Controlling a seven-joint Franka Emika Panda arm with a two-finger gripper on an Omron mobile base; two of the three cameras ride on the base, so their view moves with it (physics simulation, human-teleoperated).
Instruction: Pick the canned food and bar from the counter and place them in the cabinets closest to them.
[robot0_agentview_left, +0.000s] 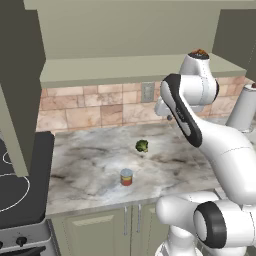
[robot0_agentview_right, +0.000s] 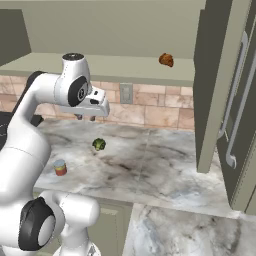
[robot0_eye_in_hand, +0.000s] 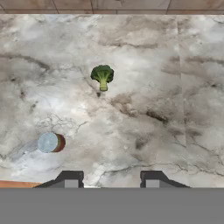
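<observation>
The canned food (robot0_agentview_left: 126, 177), a short tin with a red label and silvery lid, stands upright near the front edge of the marbled counter (robot0_agentview_left: 90, 165). It also shows as the tin (robot0_agentview_right: 60, 167) and, from above, the tin (robot0_eye_in_hand: 51, 142). My gripper (robot0_agentview_right: 85, 118) hangs high over the counter's middle, pointing down, well above and to the right of the tin. Its fingertips (robot0_eye_in_hand: 70, 179) stand apart with nothing between them, so it is open. The wall cabinet (robot0_agentview_left: 125, 70) above the counter is open, its shelf bare in the middle. The bar is out of view.
A green broccoli floret (robot0_agentview_left: 142, 145) lies mid-counter behind the tin. A brown-orange lump (robot0_agentview_right: 166, 60) sits on the cabinet shelf at the right. The open cabinet door (robot0_agentview_left: 20, 90) juts out at left, above a dark stove (robot0_agentview_left: 15, 190). A tall panel with handles (robot0_agentview_right: 235, 110) stands at right.
</observation>
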